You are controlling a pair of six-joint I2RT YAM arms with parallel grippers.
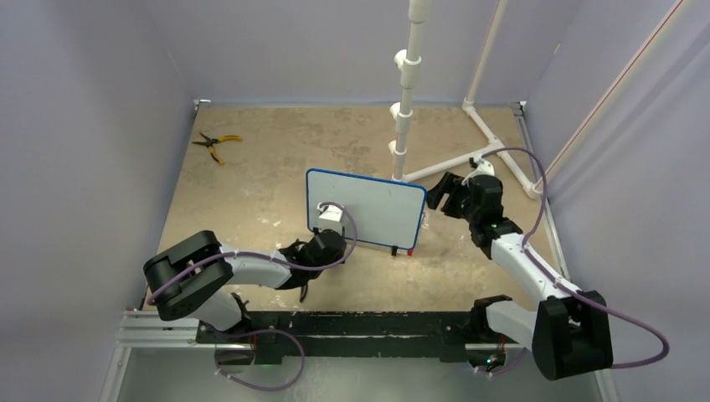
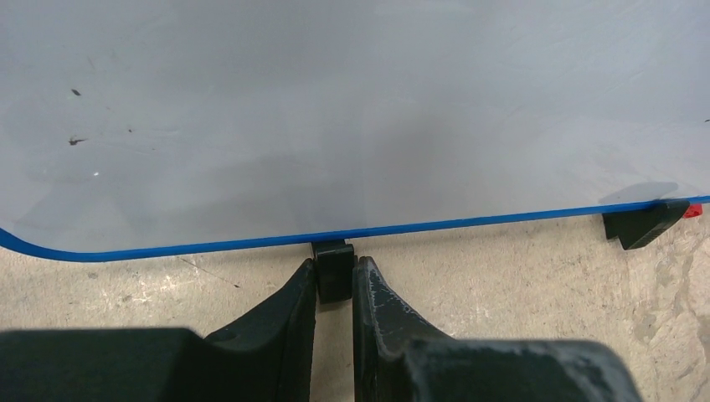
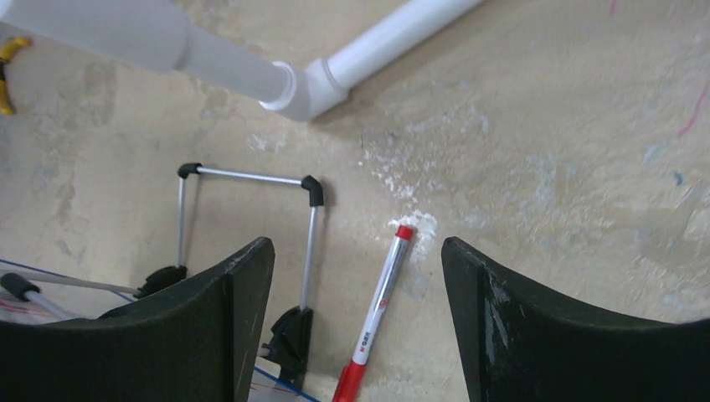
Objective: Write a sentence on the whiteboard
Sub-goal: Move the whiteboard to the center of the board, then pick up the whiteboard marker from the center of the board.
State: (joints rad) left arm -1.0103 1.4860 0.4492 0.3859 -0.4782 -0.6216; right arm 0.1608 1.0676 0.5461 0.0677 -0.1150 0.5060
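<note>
1. A small rectangular whiteboard [image 1: 368, 205] with a glossy white face and a thin blue rounded-corner frame stands upright near the middle of the tan, scuffed worktop [image 1: 268, 193], between the two arms.
2. The left fingers [image 2: 289, 310] are closed on a small black foot [image 2: 333, 266] under the board's lower blue edge, one finger on each side of it.
3. In the left wrist view the board's face carries a few small dark specks; a second black foot [image 2: 643, 224] with a bit of red showing beside it sits further right along the same edge.
4. The right fingers [image 3: 502, 318] stand wide open just off the board's right edge, holding nothing.
5. A slim red-and-white marker pen [image 3: 378, 310] lies flat on the worktop in the gap between them, touching neither.
6. Just left of the pen is a thin silver wire stand [image 3: 311, 243] with black corner pieces.
7. A white plastic pipe frame [image 3: 393, 38] lies beyond the pen.
8. Yellow-handled pliers [image 1: 216, 144] lie near the far left corner, well apart from the board.
</note>
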